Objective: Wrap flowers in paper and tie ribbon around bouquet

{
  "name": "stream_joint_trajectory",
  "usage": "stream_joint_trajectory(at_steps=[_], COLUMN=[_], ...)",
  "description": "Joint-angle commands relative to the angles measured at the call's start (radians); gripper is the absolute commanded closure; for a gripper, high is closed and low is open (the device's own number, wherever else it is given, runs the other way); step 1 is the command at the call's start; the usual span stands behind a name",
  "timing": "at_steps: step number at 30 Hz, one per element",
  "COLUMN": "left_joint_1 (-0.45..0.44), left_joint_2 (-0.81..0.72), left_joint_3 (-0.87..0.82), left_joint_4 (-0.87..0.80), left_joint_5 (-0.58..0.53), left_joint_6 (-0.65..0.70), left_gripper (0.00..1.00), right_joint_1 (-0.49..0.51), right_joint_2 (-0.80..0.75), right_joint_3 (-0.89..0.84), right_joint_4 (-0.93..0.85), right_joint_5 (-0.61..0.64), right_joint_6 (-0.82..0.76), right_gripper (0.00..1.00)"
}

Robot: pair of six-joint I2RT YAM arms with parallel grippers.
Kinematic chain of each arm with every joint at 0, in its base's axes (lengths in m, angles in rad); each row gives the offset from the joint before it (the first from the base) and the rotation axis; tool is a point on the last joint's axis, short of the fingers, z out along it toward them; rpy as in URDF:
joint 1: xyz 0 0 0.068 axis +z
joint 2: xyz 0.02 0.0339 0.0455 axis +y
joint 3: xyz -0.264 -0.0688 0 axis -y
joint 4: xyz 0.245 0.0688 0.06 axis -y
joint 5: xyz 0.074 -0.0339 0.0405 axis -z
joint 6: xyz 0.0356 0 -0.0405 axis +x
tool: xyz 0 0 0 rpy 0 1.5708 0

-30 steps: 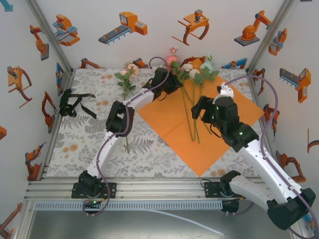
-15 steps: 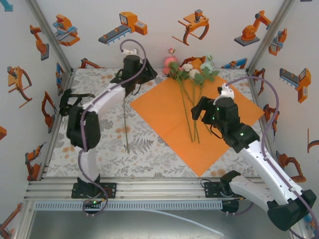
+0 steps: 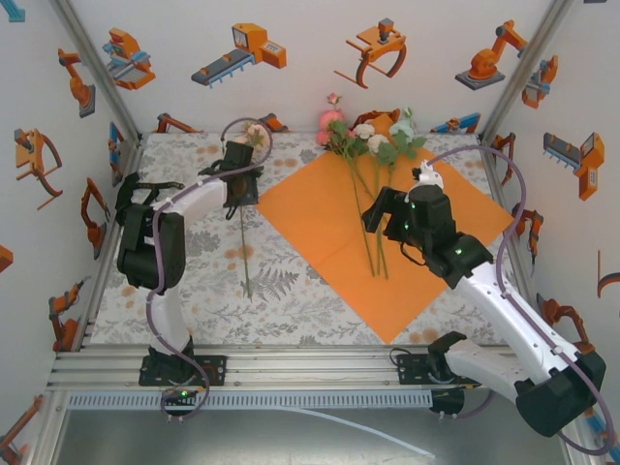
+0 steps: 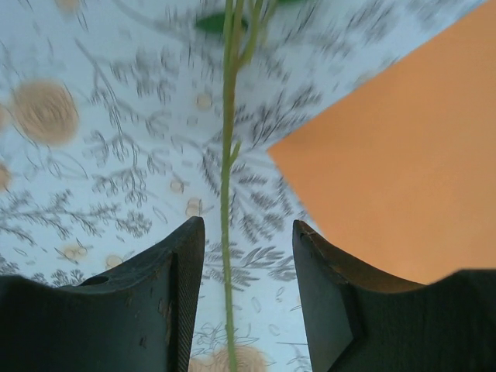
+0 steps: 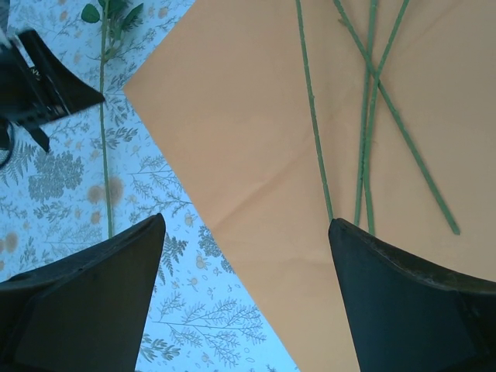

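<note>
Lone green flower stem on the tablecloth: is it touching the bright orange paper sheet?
Apart. The left wrist view shows a strip of patterned tablecloth between the thin green stem and the nearest corner of the orange paper sheet.

No legible text, brand, number or sign. Nearest candidate: tiny pale marks on the left arm's black housing (image 5: 46,85), top-left corner of the right wrist view, too small and blurred to read. Wall stickers (image 3: 242,48) are orange robot drawings.
</note>
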State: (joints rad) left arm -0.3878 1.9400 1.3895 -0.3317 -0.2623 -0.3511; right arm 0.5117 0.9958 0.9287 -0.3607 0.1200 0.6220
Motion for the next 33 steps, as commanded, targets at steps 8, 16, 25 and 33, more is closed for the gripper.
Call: stream_joint_trajectory(at_steps=[8, 16, 25, 33], left_joint_1=[0.023, 0.030, -0.101, -0.361], left_joint_2=[0.077, 0.029, -0.125, 0.283], left_joint_3=[-0.031, -0.032, 0.087, 0.614], left_joint_4=[0.033, 0.033, 0.206, 0.209], left_joint_5=[0.026, 0.065, 0.287, 0.116], left_joint_6=[-0.025, -0.034, -0.336, -0.459], left_gripper=[0.57, 1.00, 1.00, 1.00], right_joint_1=[-0.002, -0.002, -0.002, -0.002], right_joint_2=[-0.010, -0.005, -0.017, -0.104], right_joint_3=[0.010, 0.024, 0.019, -0.013], right_joint_4=[0.009, 0.010, 0.042, 0.003], right_joint_5=[0.004, 0.001, -0.010, 0.015], right_joint_6=[0.021, 0.028, 0.045, 0.056], right_gripper=[0.22, 0.22, 0.22, 0.21])
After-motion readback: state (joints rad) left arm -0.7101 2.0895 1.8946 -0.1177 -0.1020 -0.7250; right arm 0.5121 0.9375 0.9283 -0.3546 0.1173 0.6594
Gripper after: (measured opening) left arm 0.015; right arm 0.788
